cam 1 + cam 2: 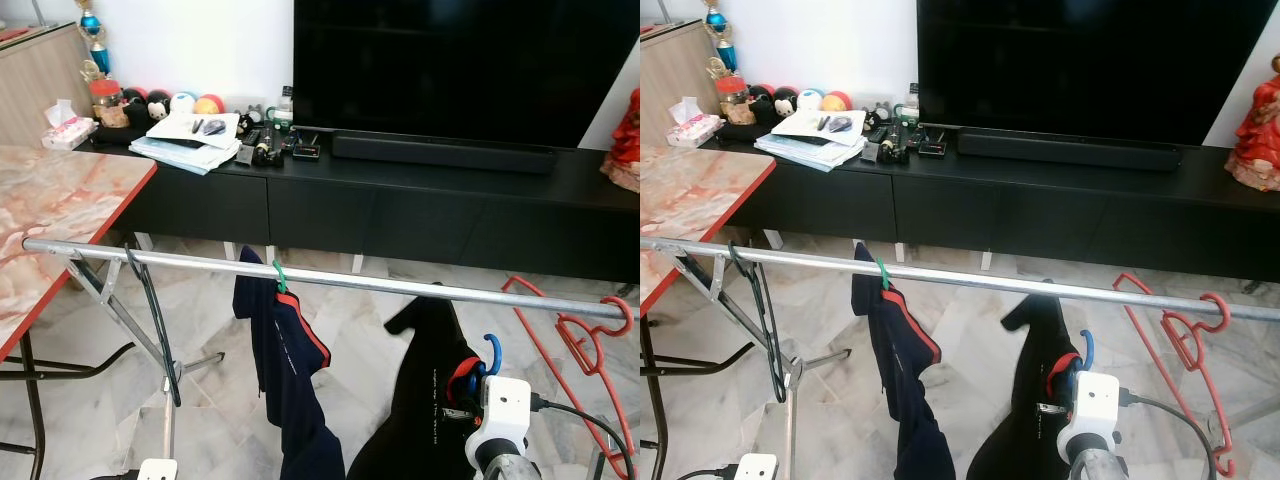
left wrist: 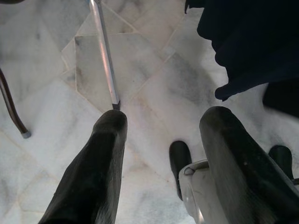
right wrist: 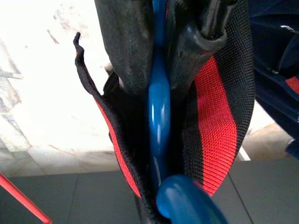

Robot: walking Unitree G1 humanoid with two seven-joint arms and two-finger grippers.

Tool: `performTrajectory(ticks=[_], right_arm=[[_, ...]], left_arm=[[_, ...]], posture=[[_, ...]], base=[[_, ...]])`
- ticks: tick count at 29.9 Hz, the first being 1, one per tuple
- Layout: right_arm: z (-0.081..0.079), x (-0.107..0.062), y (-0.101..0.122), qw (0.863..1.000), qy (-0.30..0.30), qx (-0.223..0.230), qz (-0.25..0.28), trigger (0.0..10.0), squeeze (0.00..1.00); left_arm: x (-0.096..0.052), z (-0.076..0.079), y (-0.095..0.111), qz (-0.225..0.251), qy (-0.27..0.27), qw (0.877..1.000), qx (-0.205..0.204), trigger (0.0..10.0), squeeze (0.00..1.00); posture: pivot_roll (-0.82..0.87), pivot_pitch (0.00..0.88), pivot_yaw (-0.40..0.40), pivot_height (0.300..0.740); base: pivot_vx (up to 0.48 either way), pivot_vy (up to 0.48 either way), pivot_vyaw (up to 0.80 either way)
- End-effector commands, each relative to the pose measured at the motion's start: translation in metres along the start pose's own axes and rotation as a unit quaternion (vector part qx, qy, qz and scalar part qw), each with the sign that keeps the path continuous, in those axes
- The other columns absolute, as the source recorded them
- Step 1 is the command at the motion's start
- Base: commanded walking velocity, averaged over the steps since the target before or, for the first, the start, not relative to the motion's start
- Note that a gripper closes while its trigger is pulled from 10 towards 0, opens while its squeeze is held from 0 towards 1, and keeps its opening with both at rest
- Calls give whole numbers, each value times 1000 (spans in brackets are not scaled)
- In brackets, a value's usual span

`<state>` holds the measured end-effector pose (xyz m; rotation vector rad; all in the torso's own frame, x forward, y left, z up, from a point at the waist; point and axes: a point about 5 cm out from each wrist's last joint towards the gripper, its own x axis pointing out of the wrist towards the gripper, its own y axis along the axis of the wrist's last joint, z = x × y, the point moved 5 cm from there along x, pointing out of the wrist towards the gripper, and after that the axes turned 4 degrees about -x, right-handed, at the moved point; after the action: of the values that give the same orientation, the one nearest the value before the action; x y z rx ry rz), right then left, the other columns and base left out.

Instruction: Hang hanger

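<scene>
A silver rail (image 1: 400, 287) runs across in front of me. My right gripper (image 3: 158, 56) is shut on the neck of a blue hanger (image 3: 158, 116), which carries a black garment with red trim (image 1: 425, 400). The blue hook (image 1: 491, 350) sits a little below the rail, right of centre. Hanging on the rail are a black hanger (image 1: 150, 300) at the left, a green-hooked hanger with a navy garment (image 1: 285, 350), and a bare red hanger (image 1: 590, 345) at the right end. My left gripper (image 2: 163, 126) hangs low and open over the floor, holding nothing.
A marble-topped table with a red edge (image 1: 60, 200) stands at the left. Behind the rail is a long black TV console (image 1: 420, 210) with a large TV (image 1: 460, 60) and clutter. The rack's leg (image 2: 105, 56) crosses the marble floor below.
</scene>
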<state>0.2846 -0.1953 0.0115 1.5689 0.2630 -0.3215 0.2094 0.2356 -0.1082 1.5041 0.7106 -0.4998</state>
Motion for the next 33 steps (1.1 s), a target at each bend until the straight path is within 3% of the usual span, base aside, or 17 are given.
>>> performTrajectory(ticks=[1, 19, 24, 33], right_arm=[[-1, 2, 21, 999, 4, -3, 36, 10000, 0], [8, 12, 19, 999, -31, 18, 11, 10000, 0], [5, 14, 19, 1000, -23, 16, 7, 10000, 0], [0, 14, 20, 1000, -14, 12, 11, 10000, 0]], left_arm=[[-2, -6, -3, -5, 6, 1000, 2, 10000, 0], [-1, -1, -3, -3, 1, 1000, -11, 10000, 0], [-1, 0, -3, -2, 1, 1000, -13, 10000, 0], [-1, 0, -2, 0, 2, 1000, -16, 10000, 0]], posture=[[-16, 0, -22, 740], [-7, 7, -30, 740], [-4, 11, -31, 740], [-2, 18, -31, 740]], base=[[0, 0, 0], [0, 0, 0], [0, 0, -735], [-272, 0, 0]])
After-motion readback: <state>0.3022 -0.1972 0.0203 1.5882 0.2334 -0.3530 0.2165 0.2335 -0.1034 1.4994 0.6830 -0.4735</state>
